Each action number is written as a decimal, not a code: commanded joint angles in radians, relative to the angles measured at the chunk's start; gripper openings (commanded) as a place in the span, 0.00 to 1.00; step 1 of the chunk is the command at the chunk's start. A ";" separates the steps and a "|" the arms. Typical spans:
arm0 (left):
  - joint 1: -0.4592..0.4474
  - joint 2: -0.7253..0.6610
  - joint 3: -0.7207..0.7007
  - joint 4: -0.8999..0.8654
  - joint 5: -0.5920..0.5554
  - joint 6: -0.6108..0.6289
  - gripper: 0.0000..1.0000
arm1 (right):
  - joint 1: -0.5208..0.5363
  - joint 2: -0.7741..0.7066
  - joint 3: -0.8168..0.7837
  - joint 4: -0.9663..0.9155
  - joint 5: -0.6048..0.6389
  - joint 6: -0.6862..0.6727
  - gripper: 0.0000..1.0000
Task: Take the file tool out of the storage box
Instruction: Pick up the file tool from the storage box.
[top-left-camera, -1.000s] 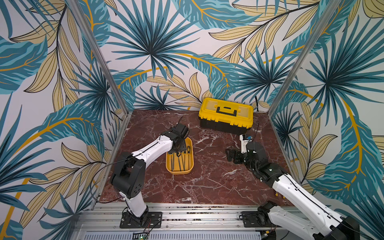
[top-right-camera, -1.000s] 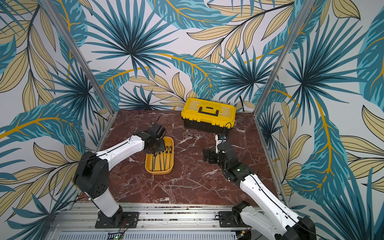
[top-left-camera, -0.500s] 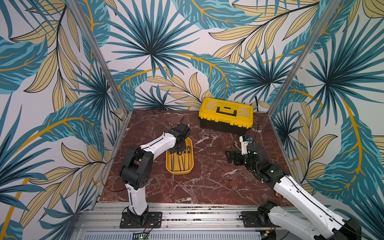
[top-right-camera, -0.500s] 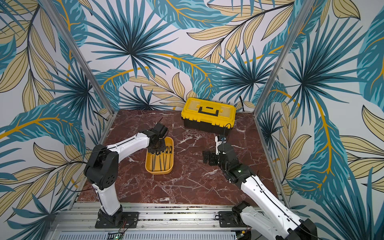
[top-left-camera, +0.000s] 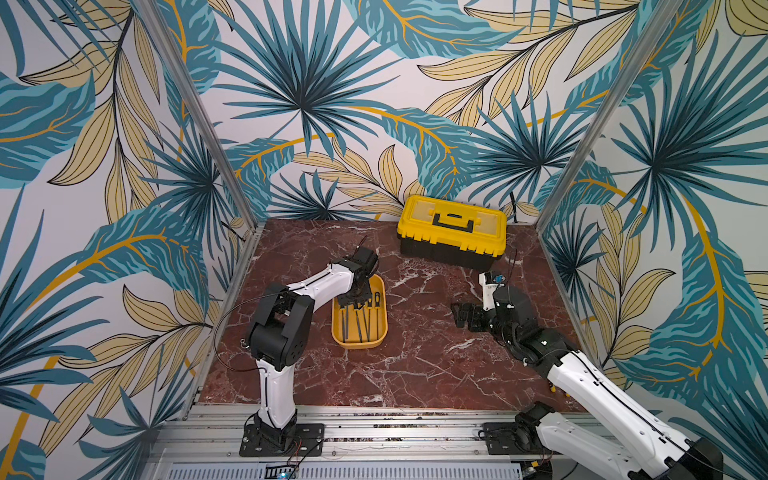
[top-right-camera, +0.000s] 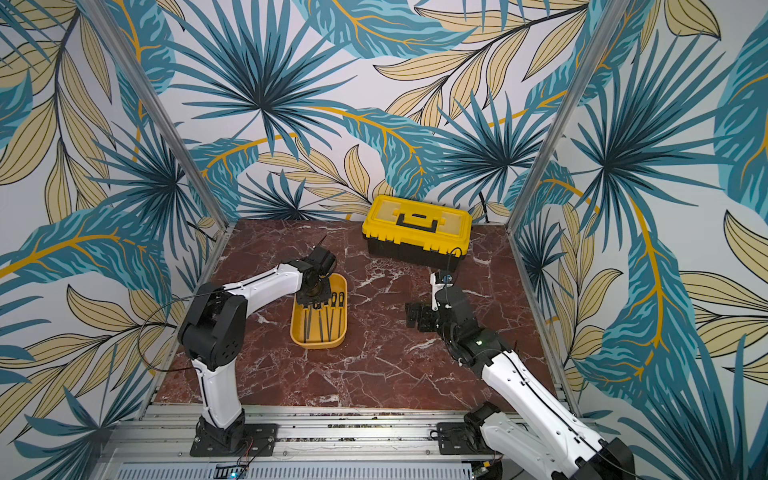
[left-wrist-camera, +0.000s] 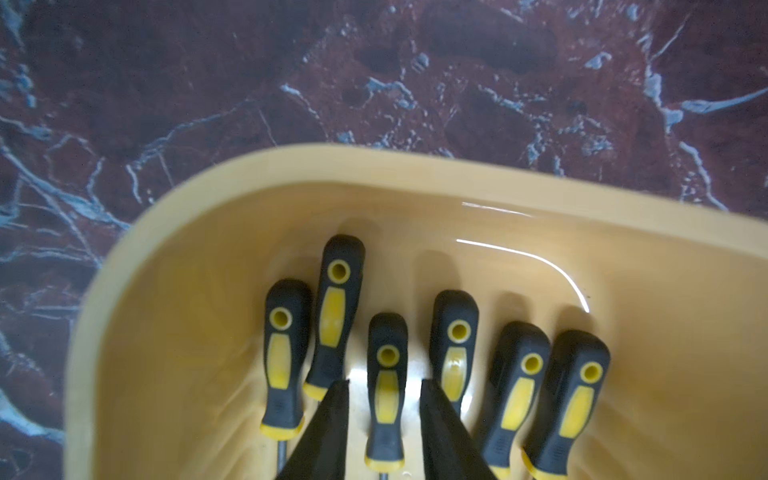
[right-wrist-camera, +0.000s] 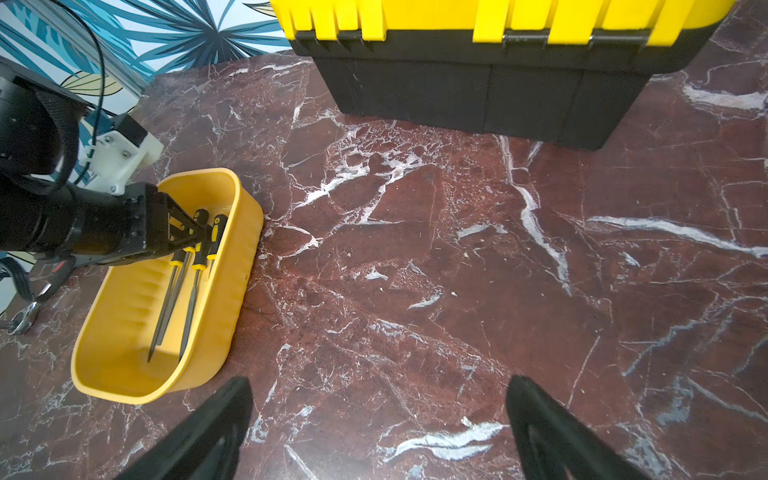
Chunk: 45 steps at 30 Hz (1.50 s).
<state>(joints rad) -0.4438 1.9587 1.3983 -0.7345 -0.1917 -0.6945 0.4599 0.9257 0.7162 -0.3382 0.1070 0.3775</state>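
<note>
Inside the storage box (left-wrist-camera: 374, 166), left gripper (left-wrist-camera: 382, 384) stood narrowly spread astride one file tool (left-wrist-camera: 387, 419); neighbouring handles (left-wrist-camera: 455, 332) appeared liable to snag.

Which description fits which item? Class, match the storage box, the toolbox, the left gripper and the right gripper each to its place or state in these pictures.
Column one
1. storage box
2. toolbox
3. left gripper
4. right gripper

Column two
A. jaws wide apart over the bare marble tabletop
B. black body, yellow lid shut
C. jaws on either side of one file handle
D. yellow-orange, lidless, with files lying in it

Right pairs: 1-D, 2-B, 3-C, 4-A
</note>
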 joint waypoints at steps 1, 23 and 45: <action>0.004 0.012 0.047 0.023 0.000 0.023 0.32 | 0.005 -0.011 -0.015 -0.007 0.000 0.014 1.00; 0.010 0.049 0.045 0.030 -0.029 0.041 0.28 | 0.006 -0.031 -0.029 -0.029 0.019 0.014 1.00; 0.018 0.092 0.053 0.021 -0.038 0.061 0.23 | 0.006 -0.054 -0.037 -0.050 0.029 0.016 0.99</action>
<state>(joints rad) -0.4328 2.0357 1.4445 -0.7181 -0.2176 -0.6495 0.4603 0.8833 0.7021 -0.3729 0.1226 0.3851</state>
